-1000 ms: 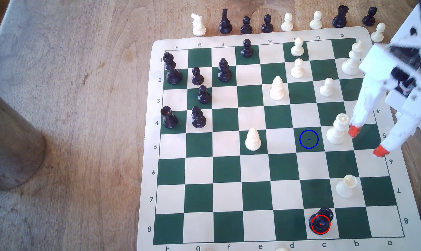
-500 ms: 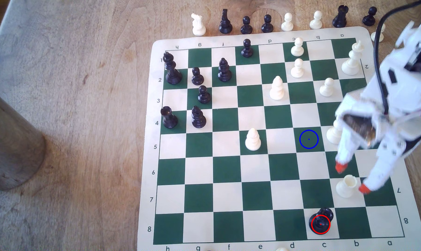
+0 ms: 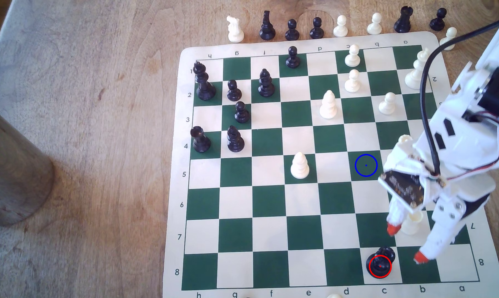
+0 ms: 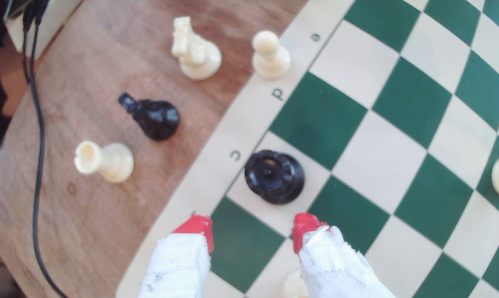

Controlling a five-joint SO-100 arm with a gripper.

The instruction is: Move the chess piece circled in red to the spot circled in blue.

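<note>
fingers: red tips (image 4: 198, 226) spread wide, holding nothing
gripper (image 3: 406, 243): hangs near the black queen (image 3: 381, 262), not touching
black queen: upright on cream c8, red-ringed
blue-ringed square (image 3: 366, 165): well away from queen
wrist view extra: off-board black piece (image 4: 151, 117) near queen
arm: angled down over the board's exterior-view right edge

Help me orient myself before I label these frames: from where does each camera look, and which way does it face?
Exterior view: mounted off the arm, high above the table, looking steeply down at the chessboard; the white arm enters from the exterior view's right, its gripper open near the black queen.
Wrist view: rides on the wrist, looking down past the red-tipped jaws of the gripper toward the board's edge and the wooden table beyond.
Shared: both show the black queen, the open gripper and the board's c column.
</note>
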